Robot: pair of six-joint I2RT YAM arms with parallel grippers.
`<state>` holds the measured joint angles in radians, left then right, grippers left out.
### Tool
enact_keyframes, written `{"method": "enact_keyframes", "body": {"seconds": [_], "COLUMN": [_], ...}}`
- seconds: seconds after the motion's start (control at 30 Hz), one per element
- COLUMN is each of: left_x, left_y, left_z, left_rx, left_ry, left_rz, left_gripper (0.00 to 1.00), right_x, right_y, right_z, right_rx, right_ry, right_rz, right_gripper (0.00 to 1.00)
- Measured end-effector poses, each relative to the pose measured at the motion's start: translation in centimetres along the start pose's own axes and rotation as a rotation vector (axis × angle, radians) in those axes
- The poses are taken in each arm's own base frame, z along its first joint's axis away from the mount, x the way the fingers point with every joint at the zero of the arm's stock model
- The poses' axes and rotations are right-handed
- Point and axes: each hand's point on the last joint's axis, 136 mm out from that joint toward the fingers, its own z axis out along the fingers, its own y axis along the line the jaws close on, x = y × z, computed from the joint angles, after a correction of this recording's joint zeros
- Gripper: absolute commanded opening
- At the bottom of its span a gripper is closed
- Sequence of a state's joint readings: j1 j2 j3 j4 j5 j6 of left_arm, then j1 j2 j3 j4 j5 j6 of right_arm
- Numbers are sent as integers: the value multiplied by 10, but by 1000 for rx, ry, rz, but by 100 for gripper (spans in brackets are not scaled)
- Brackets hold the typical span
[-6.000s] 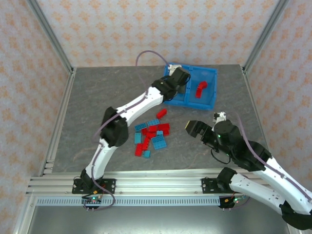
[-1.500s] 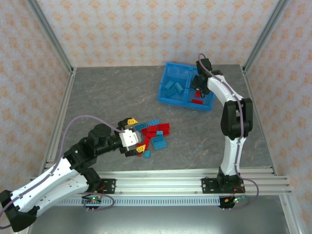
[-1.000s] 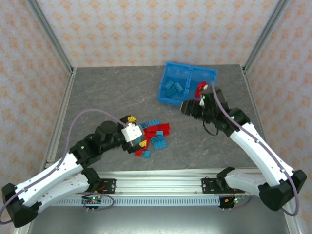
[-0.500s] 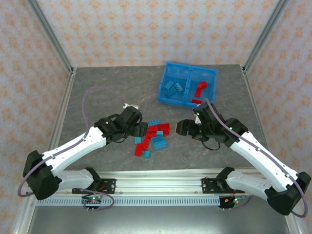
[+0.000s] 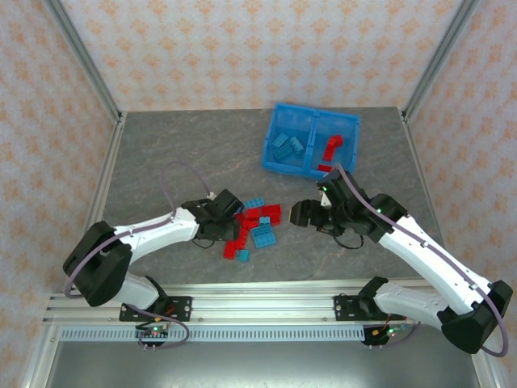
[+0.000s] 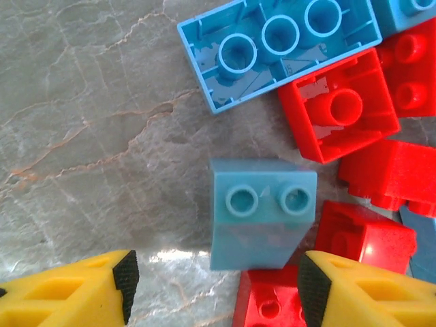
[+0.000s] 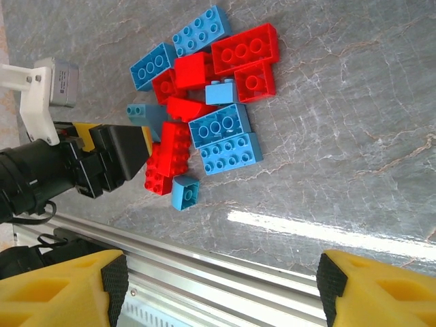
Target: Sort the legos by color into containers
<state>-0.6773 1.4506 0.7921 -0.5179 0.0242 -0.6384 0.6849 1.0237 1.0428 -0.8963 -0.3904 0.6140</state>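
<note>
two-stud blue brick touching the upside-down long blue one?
Apart. Left wrist view shows bare table between the two-stud blue brick and the upside-down long blue brick.

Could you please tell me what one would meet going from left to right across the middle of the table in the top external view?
left end effector, open at the pile's left edge → loose legos, red and light blue → right end effector, open
</note>
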Motion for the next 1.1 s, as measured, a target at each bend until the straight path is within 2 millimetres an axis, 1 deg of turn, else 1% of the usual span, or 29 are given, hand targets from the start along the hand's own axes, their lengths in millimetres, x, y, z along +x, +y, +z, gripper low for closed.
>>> {"method": "enact_keyframes", "body": {"seconds": [0.2,0.27,0.33,0.4,0.47,0.57,0.63,0.73,0.8,0.87,0.93,1.0,1.07,1.1], "left_x": [-5,-9,-11,-13,-13,-15,-16,-14,-21,-42,-76,-116,-152,-171], "left_y": [-8,-13,-16,-18,-20,-21,-22,-17,-18,-28,-45,-67,-87,-98], "left_z": [14,18,21,24,27,28,27,20,2,-26,-63,-101,-128,-137], "left_rx": [26,42,53,60,63,65,65,50,50,85,139,196,228,236], "left_ry": [-3,-12,-19,-22,-20,-25,-29,-19,-38,-97,-194,-306,-396,-435], "left_rz": [-8,-9,-10,-13,-12,-10,-3,8,18,16,17,23,34,44], "left_gripper": [65,63,56,45,40,27,24,23,23,22,22,21,20,20], "right_x": [1,2,5,8,11,11,11,11,10,9,3,-5,-14,-18], "right_y": [-1,0,3,8,11,14,14,15,16,16,16,16,15,15], "right_z": [0,-1,-1,0,0,0,0,0,0,-1,-3,-7,-13,-16], "right_rx": [3,-3,-20,-39,-53,-63,-64,-67,-70,-70,-59,-43,-28,-22], "right_ry": [3,7,23,37,48,48,47,47,46,38,11,-34,-84,-109], "right_rz": [5,4,2,-5,-16,-22,-22,-22,-24,-25,-27,-29,-32,-32], "right_gripper": [75,75,75,75,75,75,75,76,76,75,76,76,76,76]}}
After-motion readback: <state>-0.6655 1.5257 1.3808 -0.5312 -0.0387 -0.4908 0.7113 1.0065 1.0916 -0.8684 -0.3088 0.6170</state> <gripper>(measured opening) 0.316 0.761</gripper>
